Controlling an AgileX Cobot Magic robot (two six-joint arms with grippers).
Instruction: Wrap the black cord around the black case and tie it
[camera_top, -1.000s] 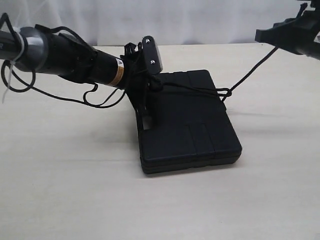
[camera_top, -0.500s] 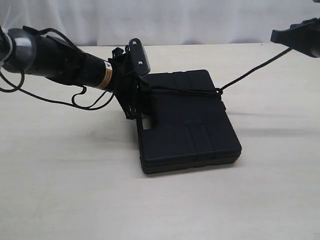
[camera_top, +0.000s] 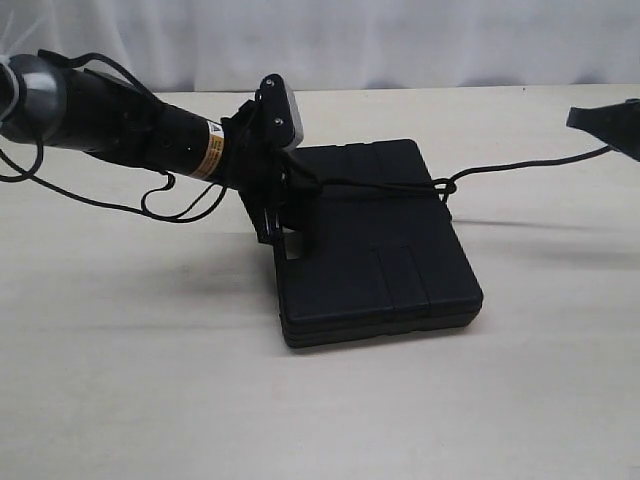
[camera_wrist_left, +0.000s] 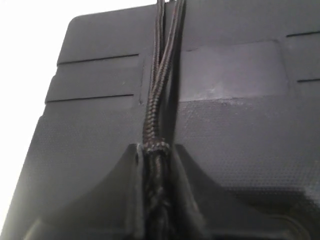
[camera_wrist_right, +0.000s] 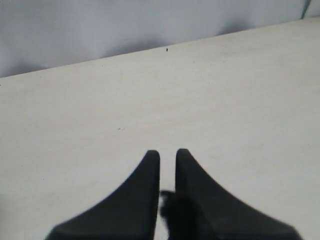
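Right gripper (camera_top: 585, 118) mostly past exterior view's edge (black cord (camera_wrist_right: 172, 207) blurred there)

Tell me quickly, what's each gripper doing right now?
Left gripper: closed on the black cord.
Right gripper: jaws barely apart, cord between them; grip cannot be told.

My end effector (camera_wrist_left: 156, 152) pinches the black braided cord (camera_wrist_left: 152, 107), both tips pressed close against it. From there several strands run side by side across the textured, ribbed lid of the black case (camera_wrist_left: 240, 125). Pale desk (camera_wrist_left: 22, 75) shows past one rounded corner.
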